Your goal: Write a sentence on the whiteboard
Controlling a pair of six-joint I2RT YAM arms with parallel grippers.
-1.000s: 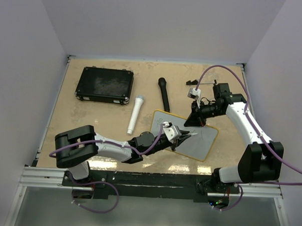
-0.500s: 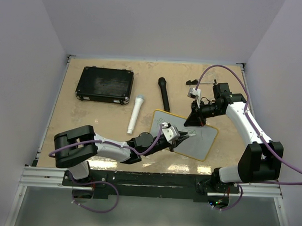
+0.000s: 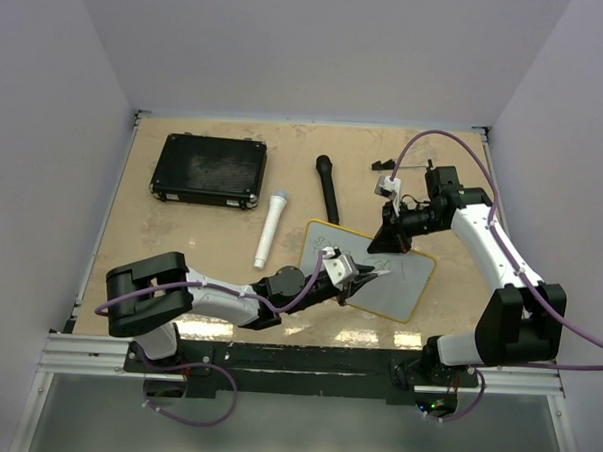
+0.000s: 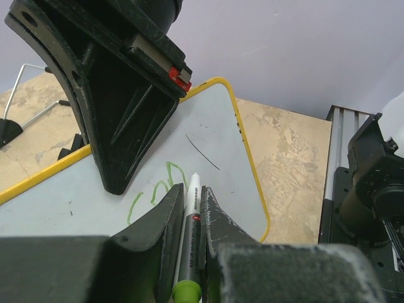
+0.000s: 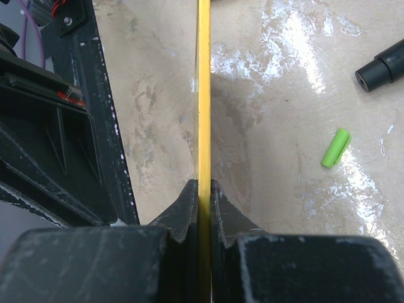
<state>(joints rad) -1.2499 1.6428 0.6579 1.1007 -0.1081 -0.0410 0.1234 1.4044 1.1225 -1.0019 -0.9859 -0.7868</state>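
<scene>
The whiteboard (image 3: 399, 280), white with a yellow rim, is held tilted in the air above the table's front centre. My right gripper (image 3: 384, 242) is shut on its far rim, which runs edge-on between the fingers in the right wrist view (image 5: 204, 95). My left gripper (image 3: 364, 277) is shut on a grey-and-white marker with a green end (image 4: 191, 233), its tip on or just above the board (image 4: 208, 145). A few green strokes of the sentence (image 4: 154, 189) and a thin dark line (image 4: 202, 151) show beside the tip.
A black rectangular case (image 3: 208, 170) lies at the back left. A white microphone (image 3: 271, 228) and a black microphone (image 3: 328, 187) lie behind the board. A green marker cap (image 5: 335, 148) lies on the table by the black microphone's end (image 5: 385, 63).
My left gripper has drawn back slightly to the left along the board with the marker. The right arm and the board have not moved.
</scene>
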